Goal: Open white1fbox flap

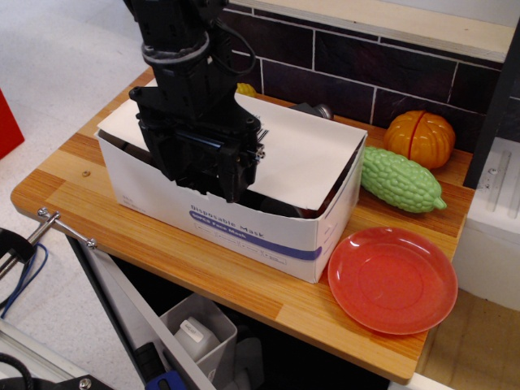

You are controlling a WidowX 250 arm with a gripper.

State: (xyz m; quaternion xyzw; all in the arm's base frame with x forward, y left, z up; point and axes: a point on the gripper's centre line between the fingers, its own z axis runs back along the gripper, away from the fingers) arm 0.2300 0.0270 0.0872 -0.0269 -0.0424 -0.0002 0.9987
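The white1fbox [244,231] stands on the wooden table, its blue band and "Disposable Mask" print facing me. Its flap [305,154], a broad plain white panel, lies over the top, hinged at the far long edge, its free edge sagging slightly into the box. Dark items show in the gap under that edge. My black gripper [203,180] hangs over the left half of the box, fingers pointing down at the flap's front edge. The jaws stand apart with nothing between them. The gripper body hides the left part of the flap.
A red plate [392,279] lies at the front right, close to the box's corner. A green bumpy gourd [400,179] and an orange pumpkin [420,138] sit behind it. A yellow item [242,88] and a dark tiled wall [349,73] stand behind the box. A grey-white bin [197,331] sits below the table.
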